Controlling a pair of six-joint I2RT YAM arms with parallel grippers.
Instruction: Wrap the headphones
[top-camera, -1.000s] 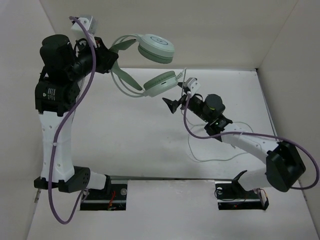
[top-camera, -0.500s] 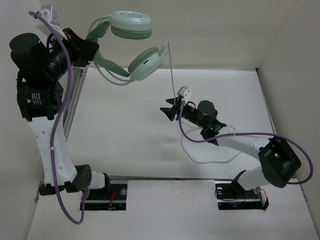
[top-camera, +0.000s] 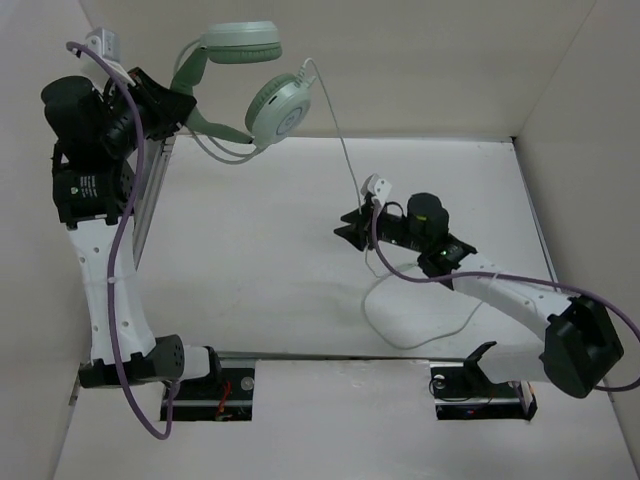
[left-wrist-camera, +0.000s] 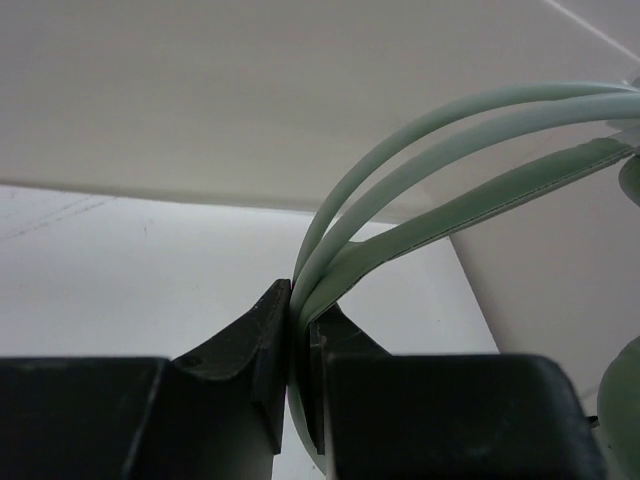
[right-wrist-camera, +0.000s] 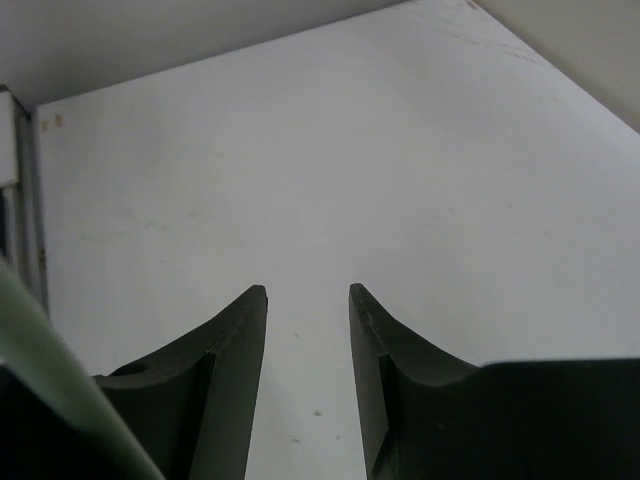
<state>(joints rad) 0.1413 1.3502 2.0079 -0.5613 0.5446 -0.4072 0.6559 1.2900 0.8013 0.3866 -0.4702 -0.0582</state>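
Observation:
The pale mint headphones (top-camera: 276, 108) hang in the air at the far left, both earcups to the right of my left gripper (top-camera: 178, 103). In the left wrist view my left gripper (left-wrist-camera: 302, 305) is shut on the thin double headband (left-wrist-camera: 450, 130). The thin pale cable (top-camera: 338, 135) drops from the lower earcup, passes my right wrist and lies in a loose loop (top-camera: 400, 322) on the table. My right gripper (top-camera: 342, 226) hovers over mid-table, pointing left. In the right wrist view my right gripper (right-wrist-camera: 307, 290) is open with a narrow gap, and only bare table shows between the fingers.
White walls (top-camera: 420, 60) close in the table (top-camera: 250, 260) at the back and sides. An aluminium rail (top-camera: 150, 200) runs along the left side. Thick purple arm cables (top-camera: 120, 260) hang by both arms. A blurred pale green band (right-wrist-camera: 40, 350) crosses the right wrist view's lower left corner.
My left arm has swung the headphones left and back, pulling the cable straighter. My right gripper's jaws have narrowed from wide open, and the arm has shifted slightly.

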